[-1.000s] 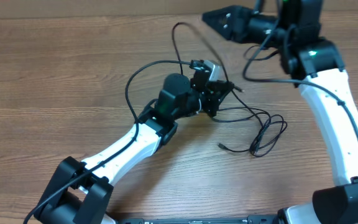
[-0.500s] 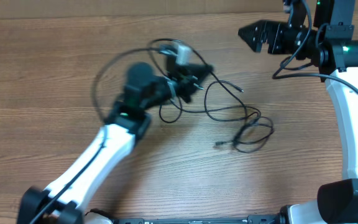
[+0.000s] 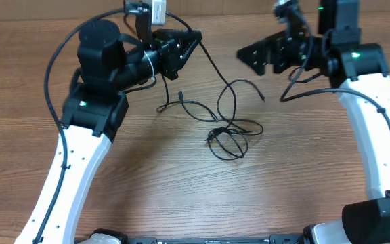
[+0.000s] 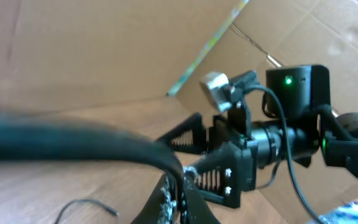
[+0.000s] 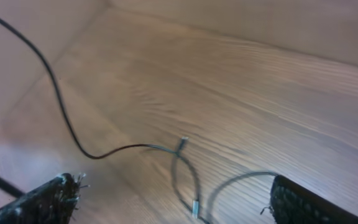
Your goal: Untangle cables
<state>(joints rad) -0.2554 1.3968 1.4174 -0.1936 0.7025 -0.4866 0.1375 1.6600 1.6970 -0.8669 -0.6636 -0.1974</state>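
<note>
Thin black cables (image 3: 230, 129) lie in loose loops mid-table, with one plug end to the left (image 3: 161, 107) and one to the right (image 3: 263, 98). My left gripper (image 3: 191, 42) is raised at the upper left and shut on one cable, which runs taut from its jaws down to the loops. In the left wrist view the jaws (image 4: 180, 196) pinch the cable (image 4: 73, 146). My right gripper (image 3: 257, 55) is open and empty above the table at the upper right. In the right wrist view its fingers (image 5: 173, 190) straddle a stretch of cable (image 5: 67, 124) lying on the wood below.
The table (image 3: 181, 183) is bare wood. A cardboard wall (image 4: 104, 50) stands behind it. The two grippers face each other across a gap at the back of the table. The right arm's own thicker cable (image 3: 296, 85) hangs beside it.
My left arm has swung up and to the left with the cable in its jaws, dragging the tangle left and loosening its loops. My right gripper has shifted slightly right and lower.
</note>
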